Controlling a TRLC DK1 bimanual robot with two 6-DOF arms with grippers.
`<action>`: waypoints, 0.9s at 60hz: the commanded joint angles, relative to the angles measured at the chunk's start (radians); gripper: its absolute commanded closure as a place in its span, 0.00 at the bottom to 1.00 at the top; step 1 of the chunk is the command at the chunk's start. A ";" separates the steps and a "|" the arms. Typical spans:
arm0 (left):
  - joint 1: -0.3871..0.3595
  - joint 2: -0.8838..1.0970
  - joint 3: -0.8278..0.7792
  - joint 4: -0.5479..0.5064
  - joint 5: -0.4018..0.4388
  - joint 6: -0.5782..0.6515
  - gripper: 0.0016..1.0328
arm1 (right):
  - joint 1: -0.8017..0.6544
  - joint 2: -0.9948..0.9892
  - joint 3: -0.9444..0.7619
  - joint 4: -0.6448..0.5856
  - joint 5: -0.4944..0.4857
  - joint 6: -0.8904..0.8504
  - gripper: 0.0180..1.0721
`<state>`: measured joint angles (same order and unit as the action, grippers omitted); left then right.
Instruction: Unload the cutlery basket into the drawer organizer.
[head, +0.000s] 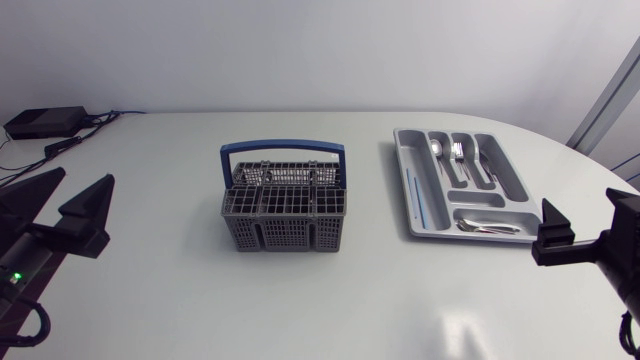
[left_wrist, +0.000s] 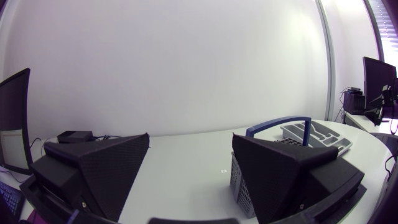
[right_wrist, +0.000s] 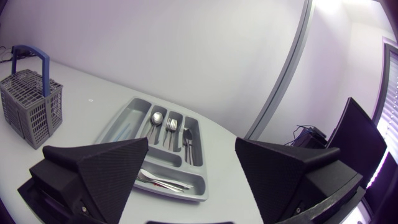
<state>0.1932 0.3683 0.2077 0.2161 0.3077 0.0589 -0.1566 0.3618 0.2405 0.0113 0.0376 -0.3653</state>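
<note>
1. Head view: the grey cutlery basket (head: 285, 205) with its blue handle (head: 283, 150) stands upright near the middle of the white table (head: 330, 300). The grey drawer organizer (head: 412, 190) lies well apart from it, toward my right arm. Only this view looks straight down into the basket's grid compartments. The left gripper (head: 60, 205) and right gripper (head: 585, 222) sit at opposite table edges, each with its fingers spread and nothing between them.

2. Left wrist view: the left claw (left_wrist: 189, 168) is wide apart and holds nothing. The basket (left_wrist: 238, 183) is ahead, partly hidden behind one finger, with the handle rising above it. The organizer (left_wrist: 323, 138) shows beyond the basket, but its contents are too small to make out.

3. Right wrist view: the right claw (right_wrist: 191, 171) is likewise apart. The organizer (right_wrist: 115, 127) is just ahead of it. This view shows its contents best: a spoon (right_wrist: 157, 118), a fork (right_wrist: 172, 124) and knives (right_wrist: 188, 142) in neighbouring lengthwise slots. More cutlery (right_wrist: 158, 180) lies in the crosswise compartment nearest the gripper. The basket (right_wrist: 31, 106) stands farther off, beside the organizer.
</note>
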 joint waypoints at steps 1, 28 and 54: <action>-0.024 -0.044 -0.040 -0.022 -0.030 -0.031 0.04 | 0.021 -0.043 -0.045 0.008 -0.005 0.063 0.04; -0.142 -0.271 -0.157 -0.157 -0.224 -0.051 0.04 | 0.116 -0.266 -0.182 -0.006 -0.028 0.274 0.04; -0.193 -0.368 -0.208 -0.216 -0.308 -0.059 0.04 | 0.157 -0.362 -0.241 -0.011 -0.038 0.365 0.04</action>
<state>0.0051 0.0063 0.0193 -0.0029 0.0090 0.0254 -0.0071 0.0055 0.0193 0.0036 0.0006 -0.0292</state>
